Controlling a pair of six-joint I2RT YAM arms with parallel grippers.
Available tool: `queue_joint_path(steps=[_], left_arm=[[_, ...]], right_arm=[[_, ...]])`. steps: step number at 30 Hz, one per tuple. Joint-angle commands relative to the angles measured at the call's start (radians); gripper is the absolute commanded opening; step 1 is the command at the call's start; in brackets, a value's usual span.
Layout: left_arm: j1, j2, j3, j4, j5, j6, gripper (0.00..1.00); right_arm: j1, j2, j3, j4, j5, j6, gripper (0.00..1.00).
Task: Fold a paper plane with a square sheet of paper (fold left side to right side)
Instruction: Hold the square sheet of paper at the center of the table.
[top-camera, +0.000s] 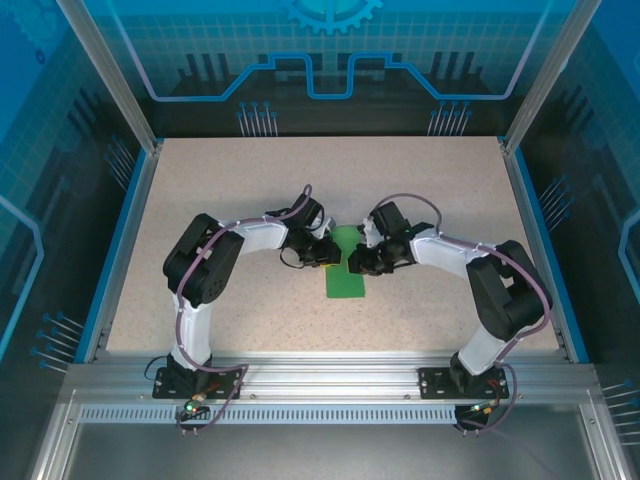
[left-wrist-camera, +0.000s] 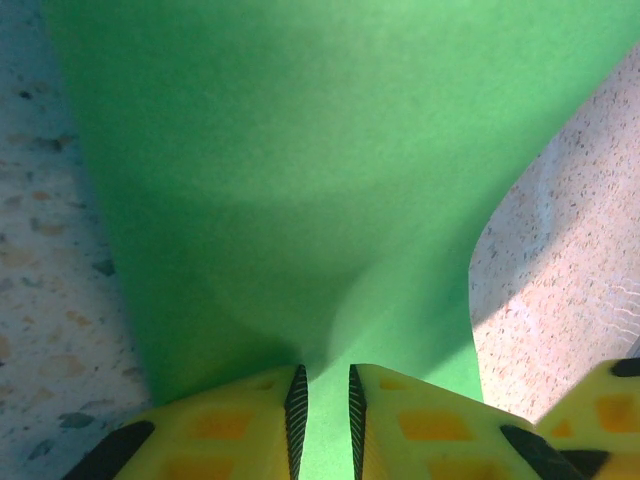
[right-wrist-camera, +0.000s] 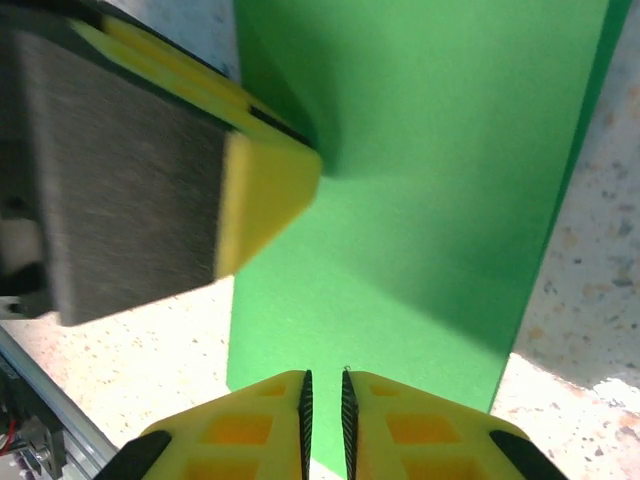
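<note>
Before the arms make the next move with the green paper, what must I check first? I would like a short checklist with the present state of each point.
1. Left gripper pinches the paper: ok, green runs between its pads.
2. Right gripper pinches the paper's edge: not ok, its pads stand close together above the paper.
3. Paper folded to a narrow strip: ok.
4. Paper lies flat: not ok, it curves up toward the left gripper.
5. Grippers apart from each other: ok, close but not touching.
6. Crease pressed sharp: cannot tell.
</note>
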Motion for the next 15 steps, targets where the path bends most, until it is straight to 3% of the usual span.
queue_joint_path(steps=[1, 15], left_arm=[[-0.013, 0.0, -0.028, -0.039, -0.043, -0.009, 0.23], [-0.009, -0.018, 0.075, -0.088, -0.043, 0.009, 0.33]], right_arm=[[0.007, 0.034, -0.002, -0.051, 0.033, 0.01, 0.18], [0.016, 0.074, -0.034, -0.123, 0.093, -0.005, 0.18]])
